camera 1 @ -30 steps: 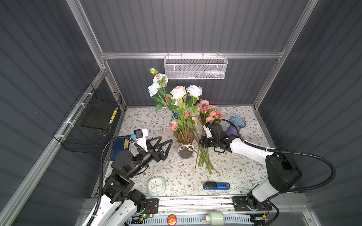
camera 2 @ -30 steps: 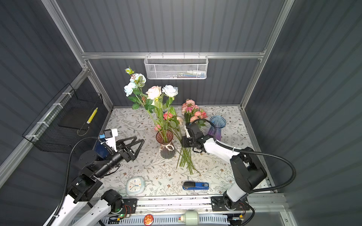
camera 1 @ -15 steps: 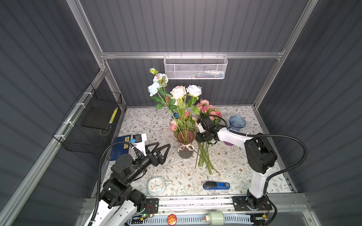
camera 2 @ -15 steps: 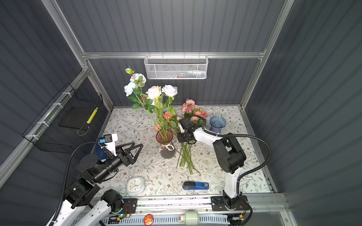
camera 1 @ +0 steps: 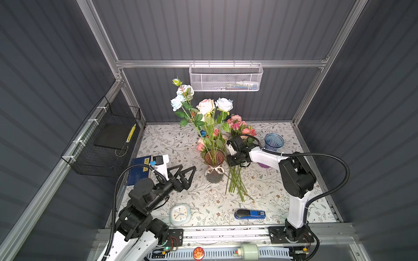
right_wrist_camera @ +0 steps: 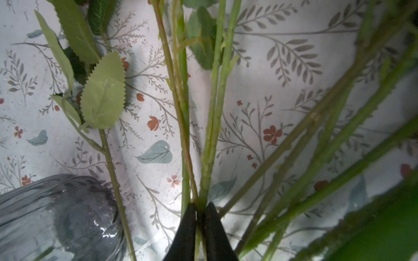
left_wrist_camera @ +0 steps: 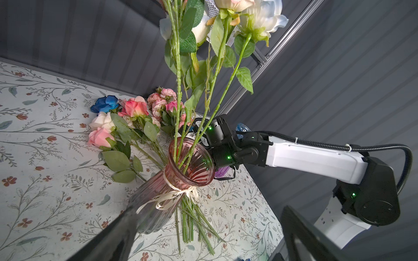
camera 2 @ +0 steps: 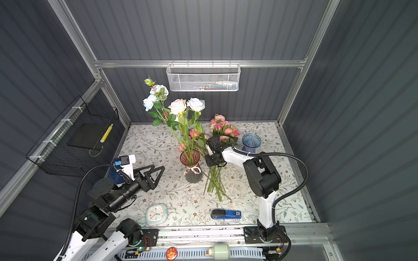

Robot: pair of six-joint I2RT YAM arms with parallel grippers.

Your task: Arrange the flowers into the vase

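The vase (camera 1: 214, 167) (camera 2: 191, 168) (left_wrist_camera: 178, 171) is ribbed pink glass with a cream ribbon and holds tall white, peach and pale blue roses (camera 1: 207, 106). More flowers (camera 1: 236, 180) (left_wrist_camera: 126, 122) lie on the table to the right of the vase, their pink blooms toward the back wall. My right gripper (camera 1: 234, 163) (camera 2: 213, 163) points down onto that bunch. In the right wrist view it (right_wrist_camera: 200, 204) is shut on a green stem (right_wrist_camera: 212, 126). My left gripper (camera 1: 183, 171) (camera 2: 153, 171) stands open left of the vase, holding nothing.
A blue glass vase (camera 1: 273, 142) stands at the back right. A clock (camera 1: 180, 213) and a blue-and-black stapler-like thing (camera 1: 250, 214) lie near the front edge. A blue book (camera 1: 139, 169) lies at the left. A black wire basket (camera 1: 106, 140) and a white mesh basket (camera 1: 225, 78) hang on the walls.
My right gripper has shifted left toward the vase and closed its fingers on a stem of the lying bunch. The left arm drew back slightly, still open.
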